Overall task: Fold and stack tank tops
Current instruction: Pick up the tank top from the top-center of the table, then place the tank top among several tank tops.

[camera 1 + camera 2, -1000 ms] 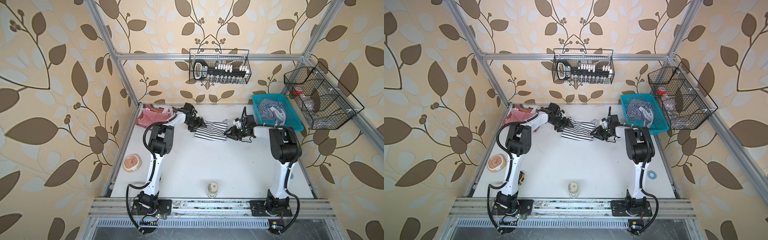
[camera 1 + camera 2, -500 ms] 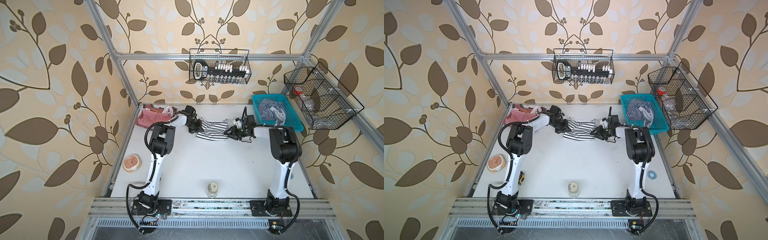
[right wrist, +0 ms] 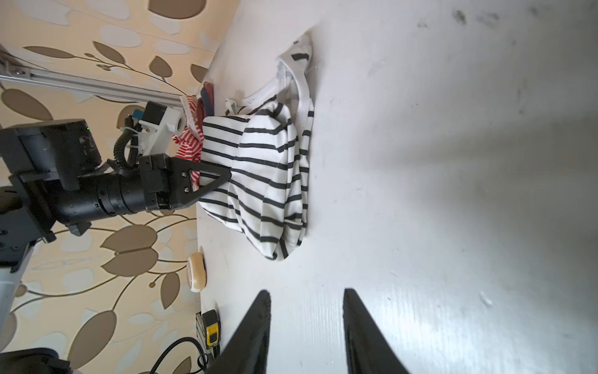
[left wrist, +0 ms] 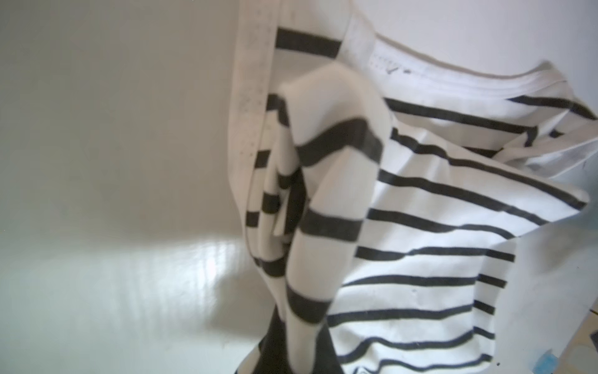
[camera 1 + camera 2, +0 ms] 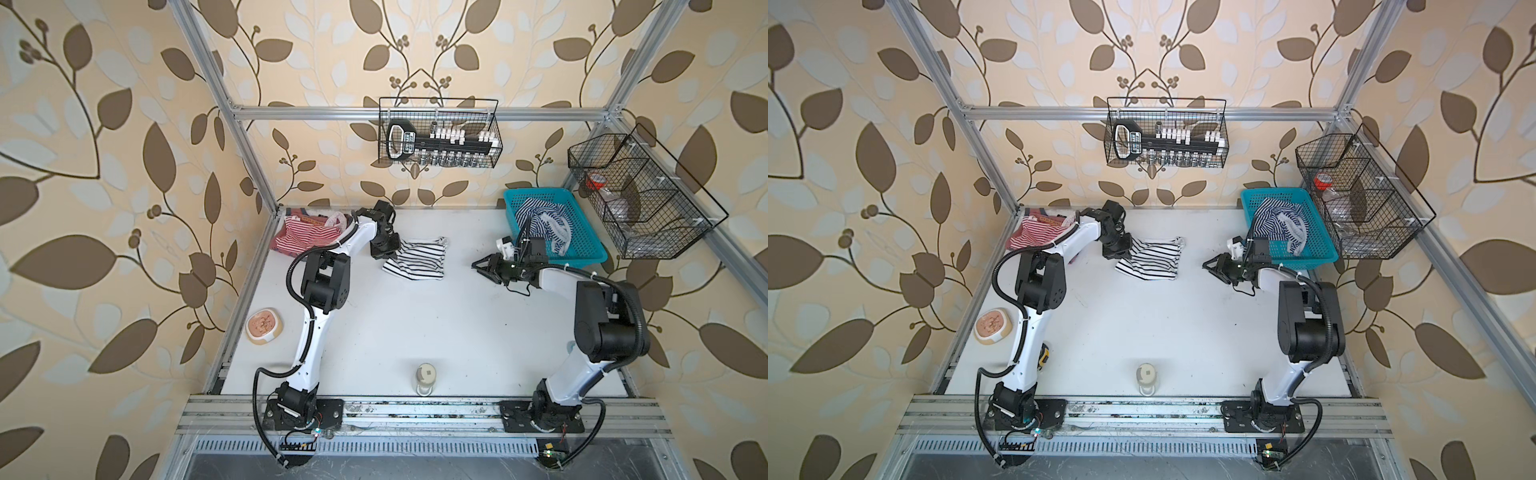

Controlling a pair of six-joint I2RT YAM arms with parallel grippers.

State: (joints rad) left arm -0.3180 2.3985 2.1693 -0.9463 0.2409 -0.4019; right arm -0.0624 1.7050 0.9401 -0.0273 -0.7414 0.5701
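The white tank top with wide black stripes [image 5: 417, 261] [image 5: 1152, 261] lies rumpled on the white table at the back centre. My left gripper [image 5: 384, 250] [image 5: 1120, 249] is shut on its left edge; in the left wrist view a bunched fold of it [image 4: 326, 200] rises from between the jaws. My right gripper [image 5: 478, 266] [image 5: 1208, 266] [image 3: 305, 298] stands open and empty over bare table, well to the right of that top [image 3: 265, 175]. A red-and-white tank top [image 5: 305, 235] lies in the back left corner. A navy-striped tank top [image 5: 544, 220] sits in the blue basket [image 5: 582, 253].
A small bowl [image 5: 264, 326] sits by the left edge and a capped jar [image 5: 424, 376] near the front edge. A yellow tape measure [image 5: 1044, 353] lies behind the left arm. Wire baskets hang on the back wall [image 5: 438, 141] and the right wall [image 5: 640, 203].
My left gripper has shut on the striped top's left edge and the cloth has bunched slightly leftward. My right gripper has drawn back to the right, away from the top.
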